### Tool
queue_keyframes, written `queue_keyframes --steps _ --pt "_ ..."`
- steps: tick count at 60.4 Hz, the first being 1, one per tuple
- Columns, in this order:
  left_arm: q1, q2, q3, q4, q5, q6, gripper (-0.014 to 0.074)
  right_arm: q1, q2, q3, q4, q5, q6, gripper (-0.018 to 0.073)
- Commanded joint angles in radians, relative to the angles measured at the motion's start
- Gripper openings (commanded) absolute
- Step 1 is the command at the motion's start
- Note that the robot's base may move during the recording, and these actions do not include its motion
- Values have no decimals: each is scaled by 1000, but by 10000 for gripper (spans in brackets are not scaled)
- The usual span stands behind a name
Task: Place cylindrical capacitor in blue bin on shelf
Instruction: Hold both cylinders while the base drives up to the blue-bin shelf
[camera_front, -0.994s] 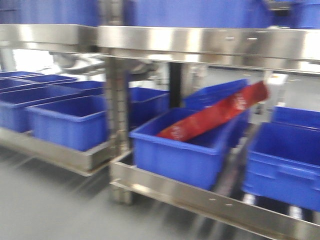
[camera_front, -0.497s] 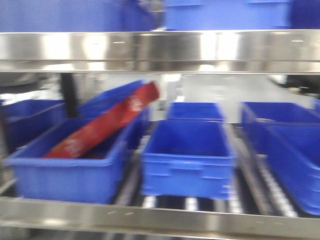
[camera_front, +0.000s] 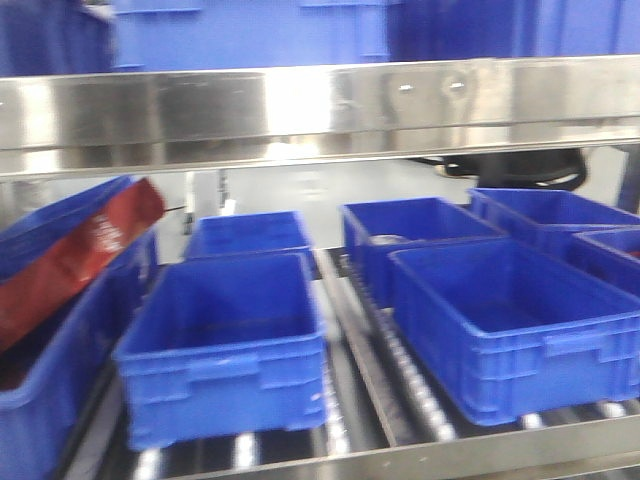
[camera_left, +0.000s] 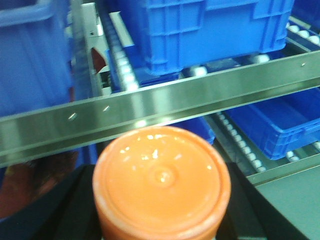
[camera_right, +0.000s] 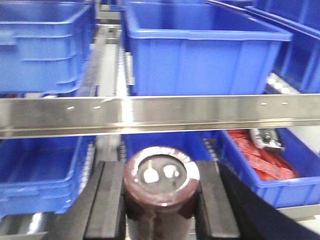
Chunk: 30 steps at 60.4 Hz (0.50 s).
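The cylindrical capacitor (camera_right: 161, 182) is a stubby, glossy cylinder, dark brown to black, seen end-on. Its paler silvery top carries two small bright terminals. It stands upright in the right gripper (camera_right: 161, 205), whose two black fingers (camera_right: 107, 200) are clenched against its left and right sides. It is not on the shelf (camera_right: 160, 114). It is held just in front of the front rail, near the rail's middle.

The right wrist is level and faces the rack square on. Behind the rail, straight ahead, stands a blue bin (camera_right: 200, 55) at the tier's front edge. On the tier below, a bin toward the right end holds red packets (camera_right: 260, 160).

The left gripper (camera_left: 161, 215) likewise faces a front rail. It seems to be clamped on something with a round orange cap (camera_left: 161, 175), though the dark fingers beside it are blurred and the body under the cap is hidden.

In the front view neither arm shows. A red pouch (camera_front: 70, 265) leans in the bin at the tier's left end.
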Motion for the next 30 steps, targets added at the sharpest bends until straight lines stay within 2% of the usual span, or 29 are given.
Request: queue_keyframes --steps 1,30 --pt "-7 -2 -2 -3 -21 -1 -111 -1 -4 -8 0 -23 -5 -162" --pt "-7 -2 -2 8 -21 -1 -111 -1 -4 -8 0 -23 -5 -162"
